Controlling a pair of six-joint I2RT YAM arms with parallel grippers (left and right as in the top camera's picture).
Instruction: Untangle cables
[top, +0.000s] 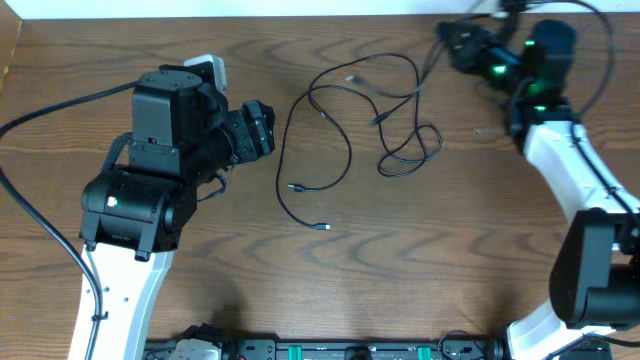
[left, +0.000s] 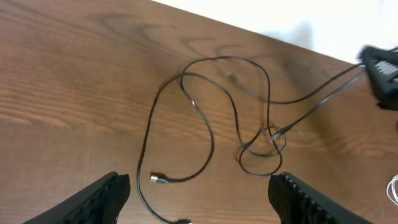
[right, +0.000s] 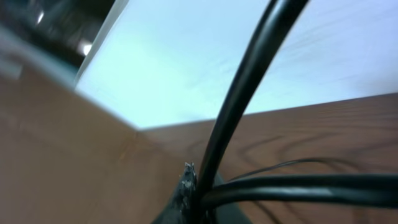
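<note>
While cables (left: 213, 144) lie beyond left gripper (left: 199, 186), wide open, empty, right gripper (top: 452, 42) pinching another.

**Black at the tips, white further back**

My left pincer (left: 199, 180) ends in two black fingers (left: 311, 199), ribbed along their inner faces. Behind it sits a boxy black wrist block (top: 168, 110) with a small pale grey part (top: 206, 68) on top. Further back there is a rounded black joint housing (top: 125, 205) bearing a green light, and after that a white link (top: 120, 290). A thick black wire (top: 70, 100) feeds the block. My right pincer (top: 455, 40) is black too. Just behind it, green lights (top: 497, 70) glow on a black casing, followed by a white link (top: 565, 160) and a large black joint (top: 590, 275).
</note>
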